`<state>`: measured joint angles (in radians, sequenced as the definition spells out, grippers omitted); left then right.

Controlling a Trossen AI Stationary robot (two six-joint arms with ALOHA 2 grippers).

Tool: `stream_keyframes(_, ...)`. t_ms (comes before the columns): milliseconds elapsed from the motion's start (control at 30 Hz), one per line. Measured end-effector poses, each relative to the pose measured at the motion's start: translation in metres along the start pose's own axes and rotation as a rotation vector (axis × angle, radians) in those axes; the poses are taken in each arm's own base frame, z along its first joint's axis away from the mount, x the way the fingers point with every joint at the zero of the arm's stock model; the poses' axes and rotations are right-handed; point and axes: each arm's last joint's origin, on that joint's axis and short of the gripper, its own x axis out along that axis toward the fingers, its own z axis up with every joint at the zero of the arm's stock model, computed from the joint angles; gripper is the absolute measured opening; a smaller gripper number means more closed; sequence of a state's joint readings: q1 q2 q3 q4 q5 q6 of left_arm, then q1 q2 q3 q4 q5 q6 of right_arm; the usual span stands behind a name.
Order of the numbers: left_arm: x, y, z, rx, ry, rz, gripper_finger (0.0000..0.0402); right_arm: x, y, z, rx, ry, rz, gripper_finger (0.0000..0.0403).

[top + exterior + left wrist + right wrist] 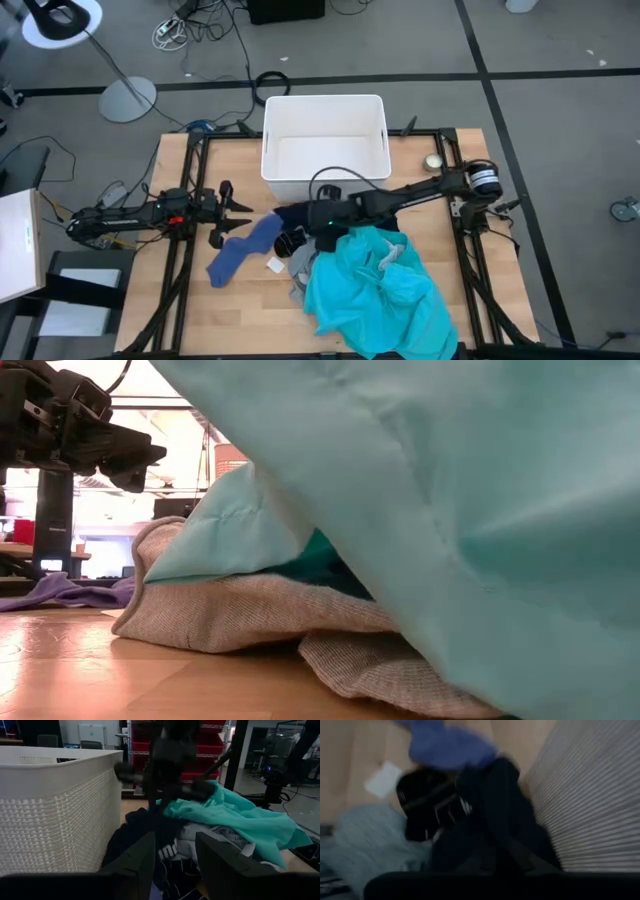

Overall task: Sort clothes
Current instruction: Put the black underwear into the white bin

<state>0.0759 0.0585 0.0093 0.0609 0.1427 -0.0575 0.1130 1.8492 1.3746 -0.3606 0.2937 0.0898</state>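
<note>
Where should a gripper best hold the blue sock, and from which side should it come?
Probably the free lower end of the blue sock, taken from above. It lies flat on the bare table there, nearest the left gripper, while its upper end meets the dark navy garment.

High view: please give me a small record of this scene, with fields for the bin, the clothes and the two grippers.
bin: white bin, nothing visible inside
turquoise garment, largest, spread on top of the pile
blue sock, on the table beside the pile
navy garment, at the foot of the bin
left gripper, open, near the blue sock
right gripper, over the pile
</note>
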Motion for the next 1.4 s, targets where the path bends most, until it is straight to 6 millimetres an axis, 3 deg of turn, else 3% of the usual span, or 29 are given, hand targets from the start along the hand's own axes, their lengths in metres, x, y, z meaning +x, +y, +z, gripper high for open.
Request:
stream_keyframes(167,0.000,0.000,0.000,0.000,0.000,0.000,0.0147,-0.051,-0.010,0.023,0.029,-0.129,-0.041,0.0004)
stream_keyframes(367,0.000,0.000,0.000,0.000,0.000,0.000,0.0147,-0.117,-0.024,0.068,0.010,-0.300,-0.079,0.0002)
stream_keyframes(600,0.000,0.000,0.000,0.000,-0.001,0.000,0.0147,-0.172,-0.043,0.120,-0.099,-0.463,-0.195,0.0001)
stream_keyframes(767,0.000,0.000,0.000,0.000,0.000,0.000,0.0147,-0.208,-0.074,0.146,-0.094,-0.599,-0.323,0.0001)
stream_keyframes(967,0.000,0.000,0.000,0.000,0.000,0.000,0.0147,-0.233,-0.119,0.163,-0.088,-0.752,-0.512,0.0000)
stream_keyframes(1067,0.000,0.000,0.000,0.000,0.000,0.000,0.0147,-0.236,-0.140,0.166,-0.060,-0.792,-0.588,0.0000)
stream_keyframes(1233,0.000,0.000,0.000,0.000,0.000,0.000,0.0147,-0.223,-0.166,0.155,-0.021,-0.689,-0.564,0.0001)
stream_keyframes(1400,0.000,0.000,0.000,0.000,0.000,0.000,0.0147,-0.203,-0.180,0.132,0.061,-0.447,-0.453,0.0002)
